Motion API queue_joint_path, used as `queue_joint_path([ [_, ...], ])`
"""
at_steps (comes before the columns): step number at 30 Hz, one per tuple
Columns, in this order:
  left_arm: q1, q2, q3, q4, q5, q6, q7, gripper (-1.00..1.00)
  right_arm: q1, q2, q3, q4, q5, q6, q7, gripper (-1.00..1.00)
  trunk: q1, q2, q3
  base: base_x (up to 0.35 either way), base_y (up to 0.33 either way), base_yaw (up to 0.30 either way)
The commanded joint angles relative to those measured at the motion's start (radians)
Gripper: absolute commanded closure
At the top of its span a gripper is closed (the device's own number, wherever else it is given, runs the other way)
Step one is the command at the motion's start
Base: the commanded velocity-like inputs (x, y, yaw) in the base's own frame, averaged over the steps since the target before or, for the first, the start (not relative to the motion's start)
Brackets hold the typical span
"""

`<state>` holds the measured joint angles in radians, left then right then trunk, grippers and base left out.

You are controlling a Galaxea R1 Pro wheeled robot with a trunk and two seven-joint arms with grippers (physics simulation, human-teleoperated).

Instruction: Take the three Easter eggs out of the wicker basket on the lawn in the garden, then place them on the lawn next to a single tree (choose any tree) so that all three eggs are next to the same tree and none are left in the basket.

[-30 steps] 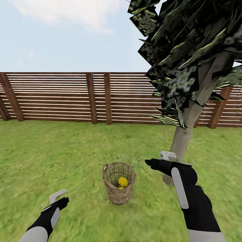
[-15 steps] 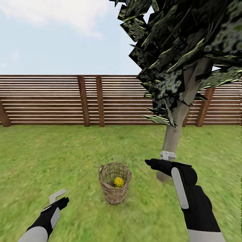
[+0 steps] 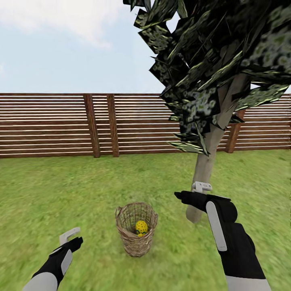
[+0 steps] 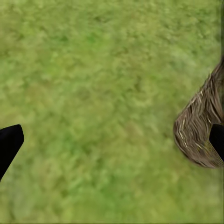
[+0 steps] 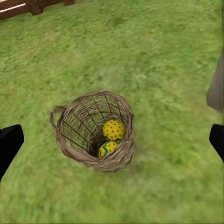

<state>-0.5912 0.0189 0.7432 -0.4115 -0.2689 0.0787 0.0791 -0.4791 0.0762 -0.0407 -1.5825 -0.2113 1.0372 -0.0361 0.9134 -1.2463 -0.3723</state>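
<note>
Eggs are lying inside the brown woven wicker basket, which is standing upright on the mottled green lawn. Two are countable in the right wrist view: one yellow egg with red dots and, touching it lower down, one yellow egg with a blue zigzag band. Whether a third is lying beneath them cannot be told. In the head view the dotted egg is showing through the open top. One small loop handle is showing at the basket rim. No writing, label or brand is showing on any item.

One slim tree with a pale grey-brown trunk and blocky dark speckled foliage is standing near the basket, on its right and slightly behind. One brown horizontal-slat wooden fence is bounding the grass at the back.

Left gripper is hanging over bare grass to the left of the basket, fingers spread wide in its wrist view, holding nothing. Right gripper is hanging above the grass between basket and trunk, fingers likewise wide apart and empty.
</note>
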Motion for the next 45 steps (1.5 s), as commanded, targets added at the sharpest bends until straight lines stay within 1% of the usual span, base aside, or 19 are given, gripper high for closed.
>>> queue_joint_path([
  [1,-0.001,-0.001,0.005,-0.001,-0.010,0.004,-0.001,-1.00,-0.001,0.001,-0.002,-0.001,-0.007,0.004,-0.004,-1.00,0.000,-0.001,0.000,0.198,0.259,-0.151],
  [8,-0.001,-0.001,0.005,-0.001,-0.010,0.004,-0.001,-1.00,-0.001,0.001,-0.002,-0.001,-0.007,0.004,-0.004,-1.00,0.000,-0.001,0.010,0.196,0.255,-0.152],
  [13,-0.001,-0.001,0.005,-0.001,-0.010,0.004,-0.001,-1.00,-0.001,0.000,-0.003,-0.001,-0.007,0.006,-0.004,-1.00,0.000,-0.001,0.014,0.087,0.109,-0.089],
  [19,-0.001,-0.001,0.005,-0.001,-0.010,0.004,-0.001,-1.00,-0.001,0.000,-0.003,-0.001,-0.007,0.006,-0.004,-1.00,0.000,-0.001,0.020,0.022,0.027,-0.116],
  [45,-0.001,-0.001,0.005,0.000,-0.012,0.004,-0.001,-1.00,-0.001,0.000,-0.002,-0.001,-0.007,0.006,-0.004,-1.00,0.000,-0.001,0.056,0.001,0.001,-0.173],
])
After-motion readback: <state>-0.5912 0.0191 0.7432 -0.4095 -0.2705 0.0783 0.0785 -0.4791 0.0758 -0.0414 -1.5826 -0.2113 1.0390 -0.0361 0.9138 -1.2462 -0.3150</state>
